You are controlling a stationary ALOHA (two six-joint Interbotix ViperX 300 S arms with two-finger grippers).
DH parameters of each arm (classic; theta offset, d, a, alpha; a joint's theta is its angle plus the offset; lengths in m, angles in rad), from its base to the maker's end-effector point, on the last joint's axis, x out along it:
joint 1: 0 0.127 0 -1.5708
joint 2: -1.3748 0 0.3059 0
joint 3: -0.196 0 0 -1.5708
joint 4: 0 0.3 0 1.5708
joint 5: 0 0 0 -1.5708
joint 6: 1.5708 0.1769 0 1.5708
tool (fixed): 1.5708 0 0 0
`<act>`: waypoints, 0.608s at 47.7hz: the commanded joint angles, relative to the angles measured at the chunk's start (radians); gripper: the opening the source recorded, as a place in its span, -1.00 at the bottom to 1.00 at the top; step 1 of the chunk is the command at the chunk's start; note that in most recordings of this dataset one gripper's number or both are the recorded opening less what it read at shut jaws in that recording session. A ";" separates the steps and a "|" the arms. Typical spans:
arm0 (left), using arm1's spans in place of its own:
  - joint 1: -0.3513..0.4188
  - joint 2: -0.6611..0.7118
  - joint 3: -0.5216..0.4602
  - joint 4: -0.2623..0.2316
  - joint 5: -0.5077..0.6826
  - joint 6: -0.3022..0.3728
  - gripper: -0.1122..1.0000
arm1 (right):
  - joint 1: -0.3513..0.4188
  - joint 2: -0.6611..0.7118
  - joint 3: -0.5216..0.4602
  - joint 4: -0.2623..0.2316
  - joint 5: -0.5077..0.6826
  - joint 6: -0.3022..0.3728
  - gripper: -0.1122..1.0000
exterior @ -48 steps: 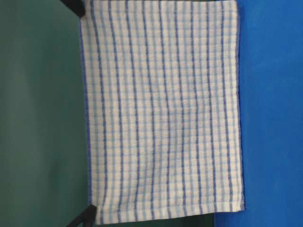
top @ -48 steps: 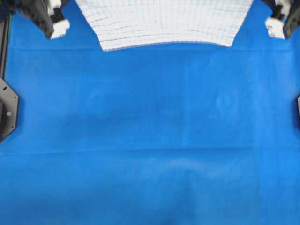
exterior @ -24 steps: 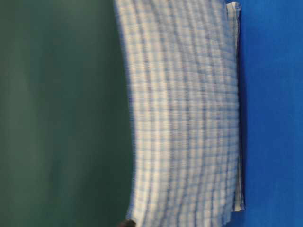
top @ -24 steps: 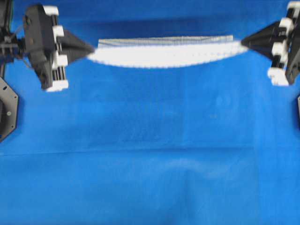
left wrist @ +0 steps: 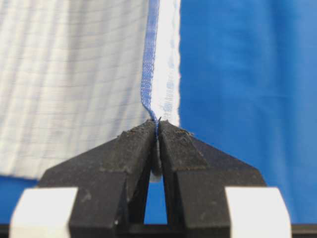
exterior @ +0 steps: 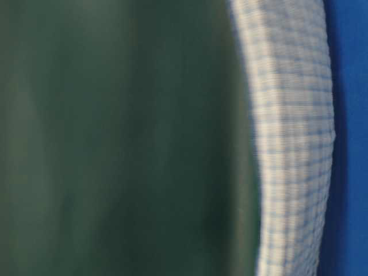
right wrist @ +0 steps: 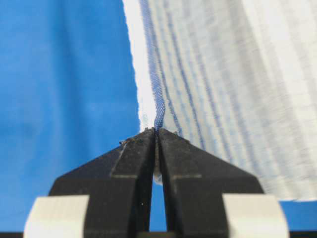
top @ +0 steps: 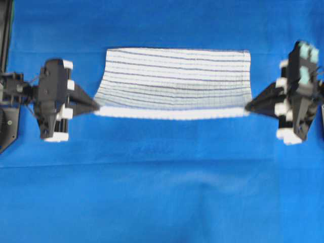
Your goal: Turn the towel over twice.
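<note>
Right now one white woven towel with thin dark-blue and light-blue stripes (top: 174,76) hangs stretched between two black tools over the blue cloth-covered surface (top: 162,192). Its far edge rests on the surface toward the back, while its near edge is lifted and pulled taut. At one near corner the left tool (top: 96,106) is clenched on the hem, the tips pinching the blue selvedge in the wrist view (left wrist: 157,130). At the other near corner the right tool (top: 248,107) grips likewise, tips pressed together on the cloth (right wrist: 156,133). Bare blue surface lies open in front of the towel.
</note>
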 commanded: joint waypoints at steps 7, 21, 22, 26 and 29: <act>-0.089 0.035 0.009 -0.003 -0.052 -0.075 -0.75 | 0.126 0.103 -0.023 0.002 -0.061 0.060 -0.71; -0.161 0.140 -0.005 -0.003 -0.114 -0.114 -0.75 | 0.193 0.219 -0.029 0.002 -0.106 0.109 -0.71; -0.161 0.149 -0.006 -0.003 -0.117 -0.114 -0.75 | 0.193 0.221 -0.028 0.002 -0.104 0.109 -0.71; -0.163 0.181 -0.011 -0.003 -0.135 -0.114 -0.75 | 0.193 0.232 -0.028 0.002 -0.083 0.109 -0.71; -0.163 0.198 -0.015 -0.003 -0.140 -0.114 -0.75 | 0.193 0.238 -0.028 0.002 -0.058 0.110 -0.71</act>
